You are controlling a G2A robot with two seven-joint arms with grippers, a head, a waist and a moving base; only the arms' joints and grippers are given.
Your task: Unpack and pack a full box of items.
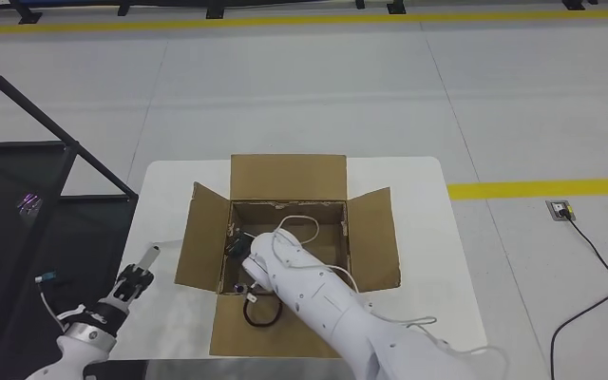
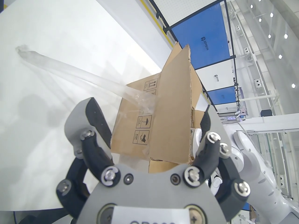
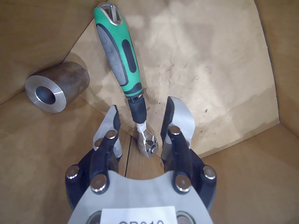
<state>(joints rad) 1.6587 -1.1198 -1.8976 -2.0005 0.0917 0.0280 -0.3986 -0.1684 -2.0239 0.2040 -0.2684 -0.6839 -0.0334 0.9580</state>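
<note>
An open cardboard box (image 1: 366, 237) stands mid-table with its flaps spread. My right arm reaches down into it. Inside, a ratchet wrench (image 3: 116, 50) with a green and grey handle leans on the box wall, its steel head (image 3: 149, 144) on the floor. My right gripper (image 3: 143, 108) is open, its fingers either side of the wrench's black neck without touching it. A steel cylinder with a bore (image 3: 58, 86) lies in a box corner. My left gripper (image 2: 149, 110) is open and holds nothing, raised above the table left of the box (image 2: 163, 117); it is also in the top view (image 1: 133, 278). A clear plastic tube (image 2: 77, 72) lies ahead of it.
The white table (image 1: 418, 176) has bare room left and right of the box. A black frame (image 1: 47, 180) stands off the table's left side. The box's left flap (image 1: 201, 237) stands up near the left gripper.
</note>
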